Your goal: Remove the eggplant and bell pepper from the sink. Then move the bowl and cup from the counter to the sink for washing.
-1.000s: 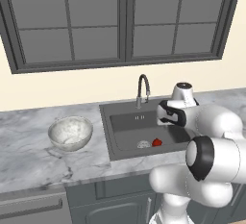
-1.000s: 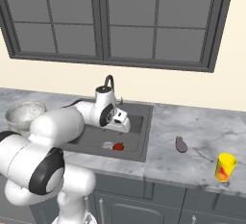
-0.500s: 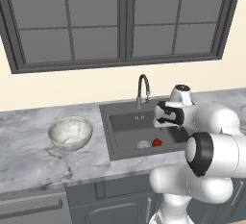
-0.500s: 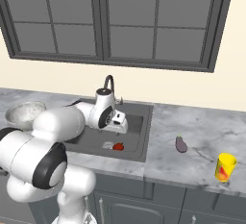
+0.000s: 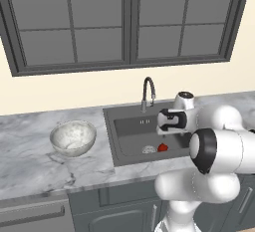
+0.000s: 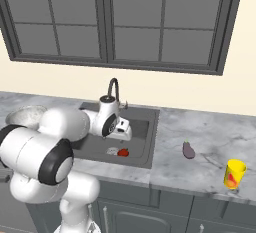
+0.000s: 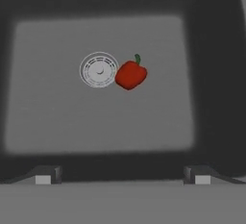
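Right base view: counter of veined marble under dark windows.

- My tabletop: grey-veined marble with the dark sink recessed in it.
- I see the marbled bowl left of the sink.
- Right of it: eggplant, then yellow cup near the front edge.
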